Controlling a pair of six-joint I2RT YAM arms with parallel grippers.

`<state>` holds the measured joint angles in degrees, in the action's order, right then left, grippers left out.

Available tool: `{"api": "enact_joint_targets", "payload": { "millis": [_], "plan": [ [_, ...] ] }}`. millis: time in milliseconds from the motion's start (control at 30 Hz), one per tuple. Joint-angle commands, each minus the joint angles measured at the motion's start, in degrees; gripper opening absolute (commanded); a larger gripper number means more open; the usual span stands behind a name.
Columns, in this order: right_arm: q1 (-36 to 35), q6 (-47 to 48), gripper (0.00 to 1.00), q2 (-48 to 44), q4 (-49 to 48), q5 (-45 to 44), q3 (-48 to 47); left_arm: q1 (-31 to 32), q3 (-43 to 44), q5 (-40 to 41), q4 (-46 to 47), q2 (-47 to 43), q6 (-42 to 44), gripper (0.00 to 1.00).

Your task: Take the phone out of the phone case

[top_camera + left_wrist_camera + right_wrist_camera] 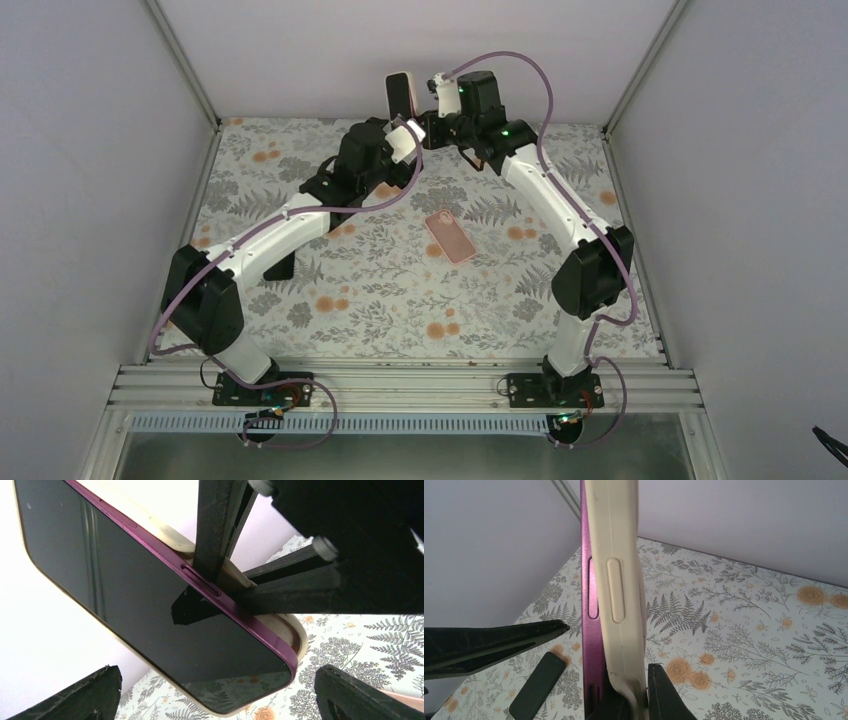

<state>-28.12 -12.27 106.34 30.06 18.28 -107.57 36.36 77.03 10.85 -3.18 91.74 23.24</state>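
Two robot arms are reaching toward the far end of the floral-patterned desk [400, 300]. Between them, a slim smartphone with a dark glass screen and a purple metal frame [125, 580] is standing raised in the air, clear of the desk.

The right arm [545, 190] is carrying it. The right jaws are gripping one end of the handset, with one black finger [664, 692] pressing against the cream rubbery phone case [619, 580]. The other finger [489, 645] is pressing against the dark screen. From the left wrist view, those fingers are crossing the phone's long edge and pinching it.

The cream case is hanging partly off. Along that long edge its wall is sitting beside the purple frame rather than over it, and its moulded button cover is lying next to the frame's side button. One corner is gaping away from the phone.

The left arm [290, 225] is facing the screen with the left jaws spread wide. Their black fingertips [100, 697] are flanking the phone's lower end without touching it.

A second, salmon-pink phone case [450, 236] is lying flat near the middle of the desk, well apart from the handset. A small black rounded flat piece [536, 685] is also lying on the desk.
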Motion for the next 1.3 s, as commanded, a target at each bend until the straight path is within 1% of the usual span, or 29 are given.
{"api": "enact_joint_targets", "payload": {
  "millis": [0, 167, 433, 633, 733, 867, 1033, 1167, 1200, 1267],
  "plan": [
    [-0.5, -0.3, 0.03, -2.7, -4.7, 1.8, -0.4, -0.6, 1.4, -0.6, 0.3, -1.8, -1.9, 0.95],
    [-0.5, 0.0, 0.03, -2.7, -4.7, 1.7, -0.2, -0.7, 0.5, 0.6, 2.0, -2.3, -2.3, 0.95],
    [-0.5, 0.3, 0.03, -2.5, -4.7, 2.1, -0.1, -1.6, 1.8, -2.7, 0.4, -3.8, -4.1, 0.94],
    [-0.5, 0.3, 0.03, -2.5, -4.7, 2.5, -0.2, -1.7, 2.2, -1.0, 0.4, -2.1, -3.8, 0.94],
    [-0.5, 0.5, 0.03, -3.0, -4.7, 2.5, 0.0, -1.7, 2.2, 1.2, 1.1, -1.5, -4.0, 0.92],
    [-0.6, 0.4, 0.03, -3.3, -4.7, 3.0, 0.3, -1.3, 2.1, 7.4, 2.9, -1.2, -4.7, 0.89],
    [-0.7, -0.4, 0.03, -3.2, -4.7, 4.0, 0.3, 1.7, 1.2, 19.9, 9.1, -0.1, -2.3, 0.89],
    [-1.1, -0.7, 0.03, -3.4, -4.8, 4.2, 0.3, 2.5, 2.1, 22.3, 9.7, 1.3, -3.8, 0.89],
    [-1.1, -0.8, 0.03, -3.5, -4.8, 4.3, 0.3, 2.7, 2.4, 23.7, 10.0, 1.8, -3.9, 0.87],
    [-1.1, -1.2, 0.03, -3.7, -4.8, 4.4, 0.3, 2.8, 3.1, 29.2, 11.3, 3.1, -4.3, 0.72]
  ]
}}
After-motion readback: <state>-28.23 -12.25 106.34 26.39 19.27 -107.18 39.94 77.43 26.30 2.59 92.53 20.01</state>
